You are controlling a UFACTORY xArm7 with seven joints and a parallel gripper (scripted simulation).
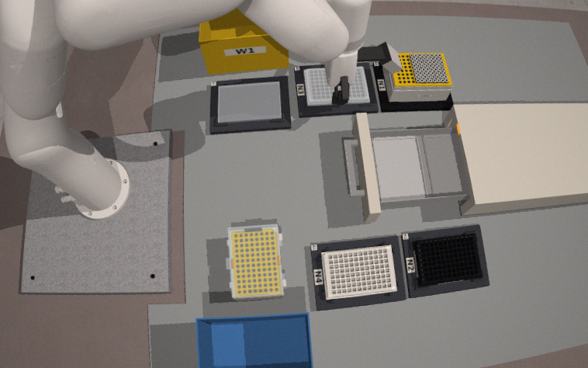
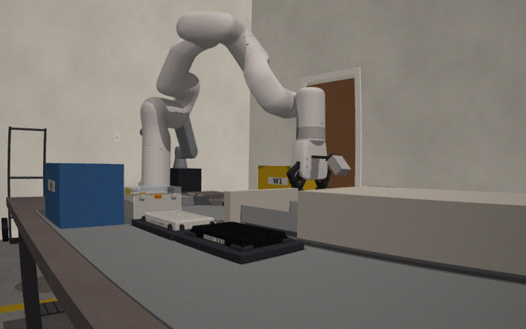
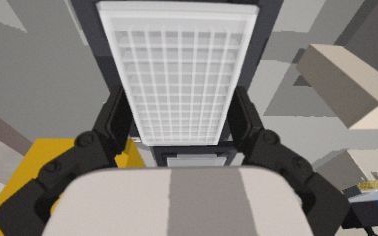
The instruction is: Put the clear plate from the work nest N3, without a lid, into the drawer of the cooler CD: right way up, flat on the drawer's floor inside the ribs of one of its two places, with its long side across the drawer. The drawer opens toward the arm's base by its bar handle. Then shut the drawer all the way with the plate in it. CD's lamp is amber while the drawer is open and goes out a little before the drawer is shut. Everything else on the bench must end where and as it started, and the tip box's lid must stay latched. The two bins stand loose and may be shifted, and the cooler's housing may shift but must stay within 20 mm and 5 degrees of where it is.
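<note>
- Wrist view looks straight down on the clear plate [image 3: 177, 75], with a black finger [image 3: 117, 117] against each of its 2 long sides; the jaws stand wide and pinch the plate across its short width.
- From above, the gripper [image 1: 340, 93] sits over the near edge of that plate [image 1: 316, 86], which lies in the dark nest marked N3 [image 1: 299, 90].
- I cannot tell from any view whether the plate rests in the nest or hangs just clear of it.
- Beside N3, toward the arm's base, another dark nest [image 1: 250, 104] holds a flat grey lid.
- On N3's other side stands a tip rack [image 1: 420, 73] with a yellow top.
- Behind these, a yellow bin [image 1: 241, 50] is labelled W1.
- The cooler [image 1: 538, 151] is a long beige box, and its drawer [image 1: 406, 166] stands pulled out toward the base, showing 2 places side by side on its floor.
- A small amber lamp [image 1: 458, 129] glows at the cooler's front corner.
- At the bench's near side I see a tip box [image 1: 255, 262] with a yellow grid, a white plate [image 1: 359, 272] in N4 and a black plate [image 1: 444, 259] in N2.
- A blue bin [image 1: 253, 340] sits at the bench edge.
</note>
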